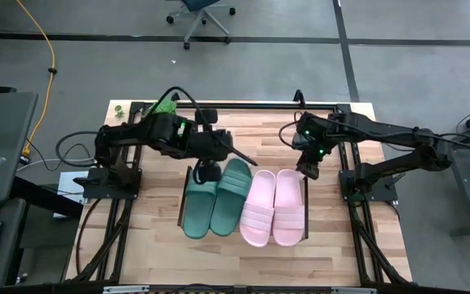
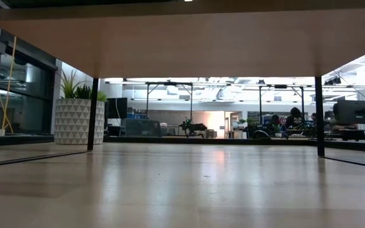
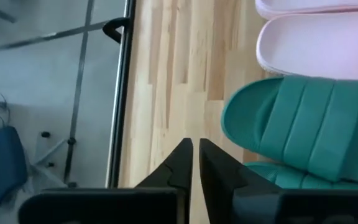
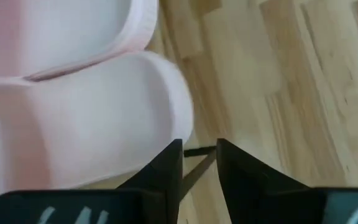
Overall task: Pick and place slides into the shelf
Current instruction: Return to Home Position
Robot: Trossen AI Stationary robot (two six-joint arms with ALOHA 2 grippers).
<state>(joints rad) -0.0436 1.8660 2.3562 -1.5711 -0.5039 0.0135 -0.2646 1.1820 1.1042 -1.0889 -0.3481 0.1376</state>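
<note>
Two teal slides (image 1: 216, 198) and two pale pink slides (image 1: 273, 207) lie soles down, side by side in a row on the light wood. My left gripper (image 1: 250, 159) hovers shut and holds nothing, above the far end of the teal pair (image 3: 303, 124). My right gripper (image 1: 306, 172) hovers narrowly open over the far end of the right pink slide (image 4: 73, 118), with nothing between its fingers. In the low view the shelf (image 2: 182, 44) shows only as a wood board overhead on thin black legs. No slide or gripper appears in that view.
A black frame (image 1: 243, 106) edges the table, with rails down both sides (image 1: 357, 229). A green object (image 1: 166, 104) sits at the far left corner. Bare wood (image 1: 243, 261) lies between the slides and the near edge.
</note>
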